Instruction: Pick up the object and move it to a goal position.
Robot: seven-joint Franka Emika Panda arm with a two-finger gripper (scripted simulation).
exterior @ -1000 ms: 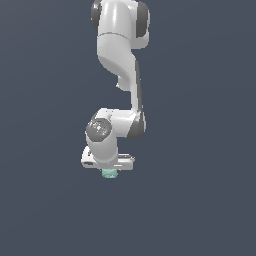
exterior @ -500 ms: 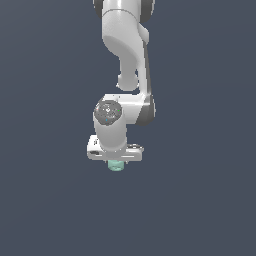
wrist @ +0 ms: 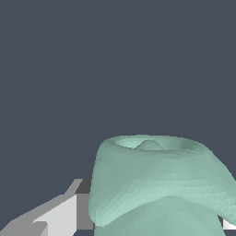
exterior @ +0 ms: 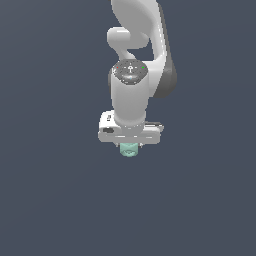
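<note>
The object [exterior: 129, 149] is a small pale mint-green lumpy piece. In the exterior view it pokes out just below the white gripper [exterior: 129, 145], which is shut on it, and it is much narrower than the gripper. In the wrist view the object [wrist: 159, 184] fills the lower part of the picture, with one grey-white finger [wrist: 60, 214] against its side. The other finger is almost wholly hidden behind the object. The arm reaches down from the top of the exterior view.
Only a plain dark blue-grey surface [exterior: 50, 200] shows around the arm. No other objects or goal marker are in view.
The arm with the object in its gripper has moved toward the exterior view's right and now looks larger, nearer the camera. The grip on the object has held.
</note>
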